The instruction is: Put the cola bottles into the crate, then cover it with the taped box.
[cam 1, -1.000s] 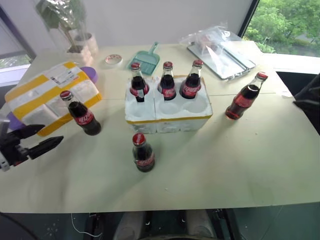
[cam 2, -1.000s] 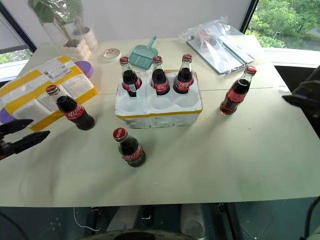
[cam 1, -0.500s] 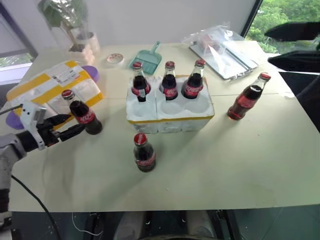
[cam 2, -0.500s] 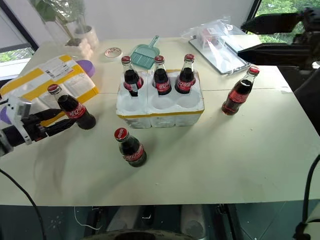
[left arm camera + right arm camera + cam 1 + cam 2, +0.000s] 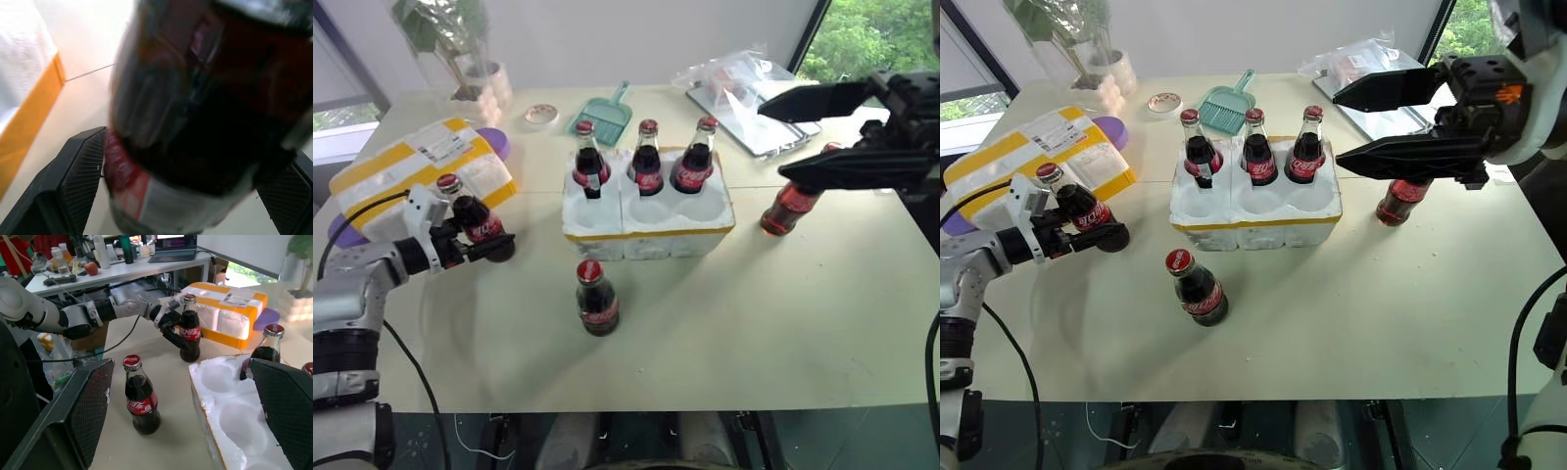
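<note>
From the head we look forward and down over the desk point(image 5: 783, 323). Our left wrist view sits very close against one bottle point(image 5: 195, 112); our right wrist view looks across the crate point(image 5: 230, 406) at that same bottle.

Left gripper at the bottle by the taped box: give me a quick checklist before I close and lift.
1. Bottle between the left gripper fingers: ok.
2. Bottle upright: ok.
3. Fingers firmly clamped: cannot tell.
4. Free wells in the crate: ok, front row is empty.
5. Right gripper clear of the crate: ok, it hangs open high up beyond its right end.
6. Taped box off the path: ok.
</note>
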Controlling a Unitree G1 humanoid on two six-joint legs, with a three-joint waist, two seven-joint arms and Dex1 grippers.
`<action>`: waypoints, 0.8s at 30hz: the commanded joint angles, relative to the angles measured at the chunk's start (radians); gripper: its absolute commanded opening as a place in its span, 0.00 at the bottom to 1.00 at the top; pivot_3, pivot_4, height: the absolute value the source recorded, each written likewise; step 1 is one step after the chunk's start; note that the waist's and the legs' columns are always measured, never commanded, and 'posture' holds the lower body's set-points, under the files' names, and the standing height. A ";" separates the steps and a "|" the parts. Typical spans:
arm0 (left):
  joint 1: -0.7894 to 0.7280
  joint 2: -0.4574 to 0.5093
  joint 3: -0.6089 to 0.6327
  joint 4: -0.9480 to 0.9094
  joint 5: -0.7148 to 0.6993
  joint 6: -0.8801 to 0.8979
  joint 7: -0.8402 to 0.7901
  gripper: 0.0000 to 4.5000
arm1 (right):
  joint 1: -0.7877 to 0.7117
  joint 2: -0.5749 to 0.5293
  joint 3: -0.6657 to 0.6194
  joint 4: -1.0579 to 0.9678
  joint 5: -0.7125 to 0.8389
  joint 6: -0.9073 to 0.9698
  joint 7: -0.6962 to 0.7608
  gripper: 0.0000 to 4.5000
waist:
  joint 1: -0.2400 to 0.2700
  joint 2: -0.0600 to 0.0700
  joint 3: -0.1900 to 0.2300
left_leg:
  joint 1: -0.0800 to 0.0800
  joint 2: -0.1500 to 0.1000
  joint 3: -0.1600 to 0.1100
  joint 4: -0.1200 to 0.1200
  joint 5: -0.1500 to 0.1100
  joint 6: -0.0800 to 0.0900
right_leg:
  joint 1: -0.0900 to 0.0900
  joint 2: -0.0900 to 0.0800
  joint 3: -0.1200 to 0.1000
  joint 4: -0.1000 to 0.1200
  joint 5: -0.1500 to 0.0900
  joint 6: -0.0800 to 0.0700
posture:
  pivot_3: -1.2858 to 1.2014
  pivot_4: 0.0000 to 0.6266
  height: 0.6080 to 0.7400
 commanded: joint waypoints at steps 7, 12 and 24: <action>-0.065 0.043 0.019 -0.010 -0.011 0.028 -0.058 0.63 | 0.052 -0.001 -0.088 -0.052 0.077 -0.003 -0.084 1.00 | 0.003 -0.004 0.001 | -0.001 0.000 0.000 0.000 0.000 0.000 | 0.000 0.000 0.000 0.000 0.000 0.000 | 0.52 0.24 0.99; -0.148 0.100 0.025 -0.104 -0.092 0.172 -0.156 0.63 | 0.136 -0.002 -0.116 -0.087 0.084 -0.014 -0.129 1.00 | 0.003 -0.009 0.002 | -0.005 0.000 -0.001 0.002 0.000 0.000 | -0.003 0.000 0.000 0.001 0.000 0.000 | 0.52 0.24 0.99; -0.610 -0.013 -0.168 -0.059 -0.139 0.317 -0.331 0.63 | 0.346 -0.009 -0.168 -0.205 0.073 -0.066 -0.217 1.00 | 0.004 -0.011 0.002 | -0.015 -0.002 -0.002 0.015 0.000 0.002 | -0.010 0.001 -0.002 0.010 0.001 0.003 | 0.52 0.24 0.99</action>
